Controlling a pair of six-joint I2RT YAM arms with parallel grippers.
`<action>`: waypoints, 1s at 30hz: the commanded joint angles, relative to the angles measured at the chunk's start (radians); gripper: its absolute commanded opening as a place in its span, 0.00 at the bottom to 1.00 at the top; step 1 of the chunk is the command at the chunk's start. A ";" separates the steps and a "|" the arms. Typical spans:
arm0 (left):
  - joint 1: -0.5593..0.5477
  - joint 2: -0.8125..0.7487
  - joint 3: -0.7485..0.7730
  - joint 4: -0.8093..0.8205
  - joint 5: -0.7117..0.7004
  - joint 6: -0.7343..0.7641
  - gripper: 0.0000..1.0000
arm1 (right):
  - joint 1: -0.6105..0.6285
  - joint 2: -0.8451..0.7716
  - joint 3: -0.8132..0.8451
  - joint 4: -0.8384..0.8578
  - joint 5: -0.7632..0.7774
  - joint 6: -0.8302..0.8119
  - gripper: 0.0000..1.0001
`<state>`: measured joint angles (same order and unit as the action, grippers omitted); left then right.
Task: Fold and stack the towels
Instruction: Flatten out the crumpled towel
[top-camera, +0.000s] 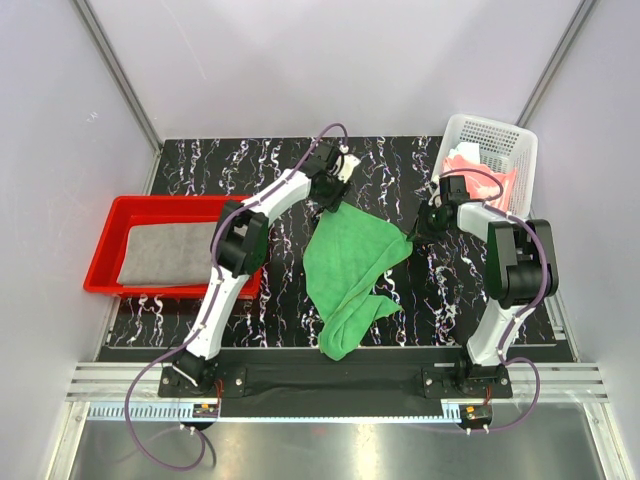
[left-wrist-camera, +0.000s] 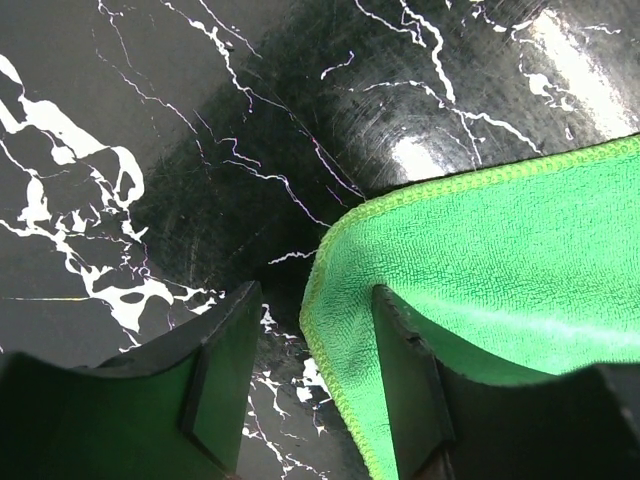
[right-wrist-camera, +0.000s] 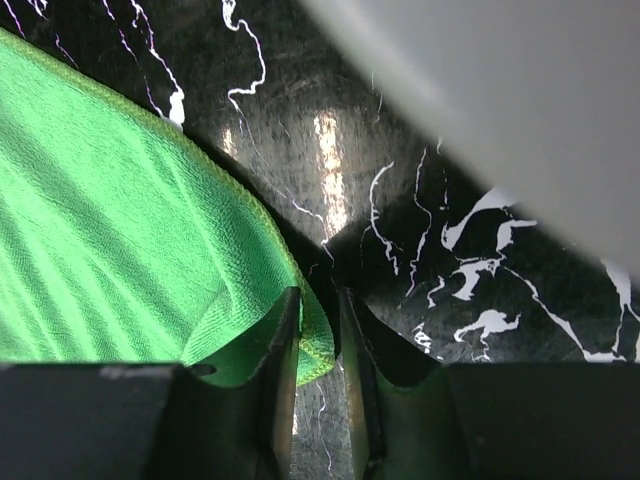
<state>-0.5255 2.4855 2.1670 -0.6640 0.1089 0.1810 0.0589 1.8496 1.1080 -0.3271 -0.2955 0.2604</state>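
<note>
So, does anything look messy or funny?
Yes. The bright green towel lies rumpled and crooked on the table, its near end bunched and seemingly drooping over the front edge. The grey towel lies flat in the red tray.

The bright green towel (top-camera: 350, 270) lies rumpled at the table (top-camera: 220, 170) centre, one end trailing to the near edge. The grey towel (top-camera: 170, 255) lies flat in the red tray (top-camera: 103, 250) at the left edge. The salmon-pink towel (top-camera: 468, 165) sits bunched in the white basket (top-camera: 480, 128) at the far right corner.
</note>
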 joint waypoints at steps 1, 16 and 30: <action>0.007 0.010 0.042 0.001 0.047 0.015 0.53 | 0.010 -0.038 -0.020 -0.055 0.025 0.013 0.30; 0.010 -0.020 0.010 -0.017 0.160 -0.064 0.00 | 0.027 -0.056 -0.010 -0.069 0.013 -0.007 0.00; 0.013 -0.515 -0.133 -0.026 -0.012 -0.209 0.00 | 0.051 -0.328 0.237 -0.249 0.056 -0.003 0.00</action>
<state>-0.5163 2.1643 2.0178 -0.7109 0.1730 0.0177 0.1051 1.6043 1.2083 -0.5289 -0.2684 0.2790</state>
